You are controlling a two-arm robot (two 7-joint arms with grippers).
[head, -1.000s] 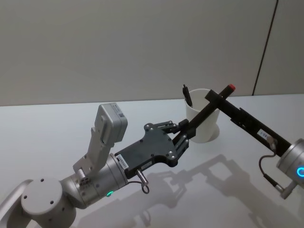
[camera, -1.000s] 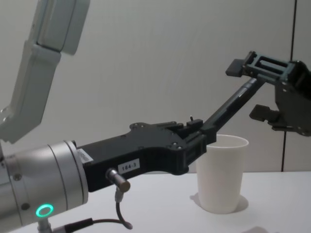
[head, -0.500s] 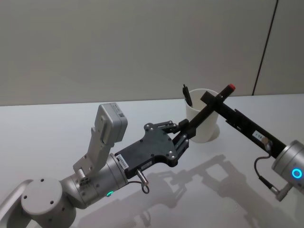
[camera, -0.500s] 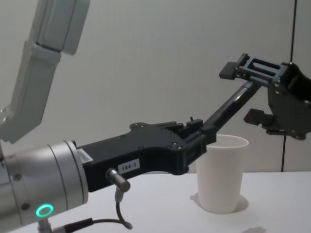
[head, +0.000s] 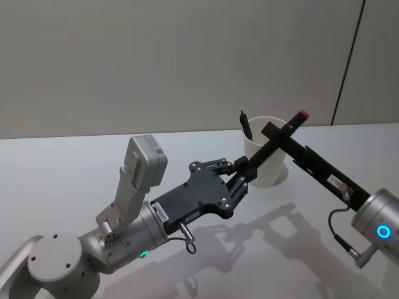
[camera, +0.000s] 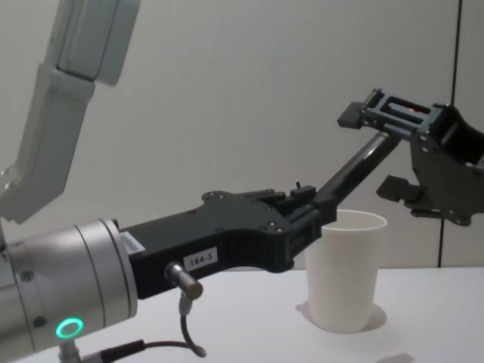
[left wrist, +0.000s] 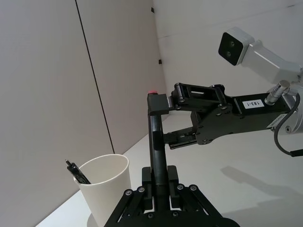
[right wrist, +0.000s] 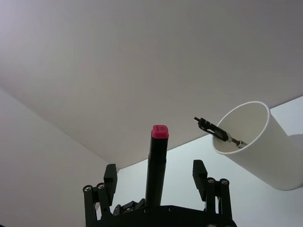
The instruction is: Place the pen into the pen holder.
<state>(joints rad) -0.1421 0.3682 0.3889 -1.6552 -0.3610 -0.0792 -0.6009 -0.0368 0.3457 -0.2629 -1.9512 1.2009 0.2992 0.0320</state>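
My left gripper point(head: 244, 172) is shut on the lower part of a black pen point(head: 272, 145) with a red end cap point(head: 303, 114). The pen slants up and to the right, crossing in front of the pen holder point(head: 274, 172), a white paper cup standing on the table. My right gripper point(camera: 374, 150) is open around the pen's upper part, just below the cap. In the right wrist view its fingers point(right wrist: 199, 169) stand apart on either side of the pen point(right wrist: 156, 161) with gaps showing. The left wrist view shows the pen point(left wrist: 156, 137) rising from the left gripper point(left wrist: 158, 177).
A second black pen point(head: 246, 124) leans inside the cup at its left rim, its clip end sticking out. The white table point(head: 75, 162) stretches left and forward of the cup. A plain wall stands behind.
My right gripper has shifted left and closer along the pen, so its open fingers now straddle the top part. The left gripper and pen have stayed still.
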